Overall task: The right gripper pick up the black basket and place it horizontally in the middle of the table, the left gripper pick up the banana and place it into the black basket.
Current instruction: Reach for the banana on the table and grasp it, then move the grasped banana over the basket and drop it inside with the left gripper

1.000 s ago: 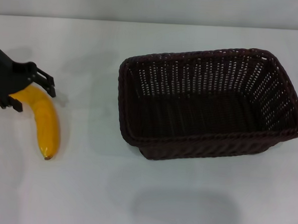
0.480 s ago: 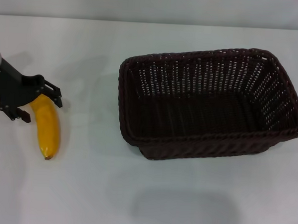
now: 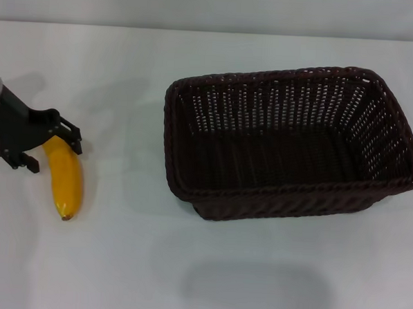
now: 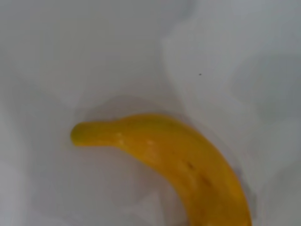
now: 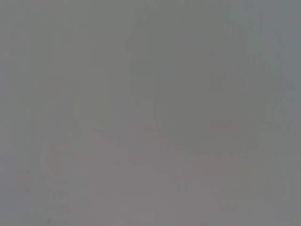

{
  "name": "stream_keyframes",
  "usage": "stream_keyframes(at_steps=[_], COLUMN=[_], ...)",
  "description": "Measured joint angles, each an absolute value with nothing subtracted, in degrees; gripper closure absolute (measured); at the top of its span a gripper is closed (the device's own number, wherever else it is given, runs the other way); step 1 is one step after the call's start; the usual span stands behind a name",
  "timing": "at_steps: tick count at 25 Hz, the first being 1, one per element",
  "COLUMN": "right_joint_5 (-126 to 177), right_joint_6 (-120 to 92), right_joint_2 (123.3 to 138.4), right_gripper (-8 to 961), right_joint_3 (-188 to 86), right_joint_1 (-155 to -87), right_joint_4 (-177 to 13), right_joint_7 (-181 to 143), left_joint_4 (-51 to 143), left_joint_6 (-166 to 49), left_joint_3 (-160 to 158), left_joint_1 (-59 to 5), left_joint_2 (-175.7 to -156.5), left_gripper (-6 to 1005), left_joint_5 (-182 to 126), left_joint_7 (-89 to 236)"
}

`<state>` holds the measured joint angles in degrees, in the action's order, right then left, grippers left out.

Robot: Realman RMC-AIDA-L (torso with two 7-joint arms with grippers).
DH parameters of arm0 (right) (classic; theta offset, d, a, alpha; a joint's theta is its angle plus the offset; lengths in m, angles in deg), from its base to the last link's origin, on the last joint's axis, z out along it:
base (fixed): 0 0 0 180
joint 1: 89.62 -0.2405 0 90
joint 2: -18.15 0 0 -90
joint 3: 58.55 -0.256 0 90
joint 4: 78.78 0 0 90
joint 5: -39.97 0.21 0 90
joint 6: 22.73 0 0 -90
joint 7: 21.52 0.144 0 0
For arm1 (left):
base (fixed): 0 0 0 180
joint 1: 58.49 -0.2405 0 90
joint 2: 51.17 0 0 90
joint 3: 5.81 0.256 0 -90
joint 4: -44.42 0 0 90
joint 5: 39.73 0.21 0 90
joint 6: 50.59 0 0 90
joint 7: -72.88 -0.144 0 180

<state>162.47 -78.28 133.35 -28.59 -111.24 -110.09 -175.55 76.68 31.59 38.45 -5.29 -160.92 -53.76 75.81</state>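
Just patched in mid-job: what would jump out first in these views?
The big black basket dominates the head view, sitting open-side up on the white table, right of centre, with nothing in it. Far off to the left lies the yellow banana, with the left pincer straddling its stem end, jaws open on either side. The right pincer is out of sight.

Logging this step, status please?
Left gripper open, straddling banana's stem end on table. Right gripper out of view. Black basket empty, mid-table. Path clear.
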Motion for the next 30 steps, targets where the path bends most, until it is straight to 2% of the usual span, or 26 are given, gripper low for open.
stream_keyframes(at_steps=[6, 17, 25, 30], right_joint_5=[162.6, 162.4, 162.7, 162.7], right_joint_6=[-78.4, -78.0, -78.2, -78.3], right_joint_2=[133.43, 133.46, 133.45, 133.51], right_gripper=[271, 272, 272, 272], right_joint_3=[-28.3, -28.1, -28.4, -28.1], right_joint_1=[-111.3, -111.8, -111.7, -112.0], right_joint_4=[-109.8, -109.1, -109.1, -109.1], right_joint_7=[-176.3, -176.3, -175.8, -175.7], left_joint_4=[76.7, 77.1, 85.1, 91.8], left_joint_6=[32.0, 31.7, 34.2, 41.0], left_joint_3=[38.5, 38.5, 38.0, 37.9], left_joint_1=[-4.9, -4.7, -5.1, -5.7], left_joint_2=[-160.77, -160.73, -159.04, -156.82], left_gripper=[152, 532, 496, 474], left_joint_5=[-53.7, -51.7, -59.0, -71.3], left_joint_7=[73.6, 71.5, 65.9, 57.7])
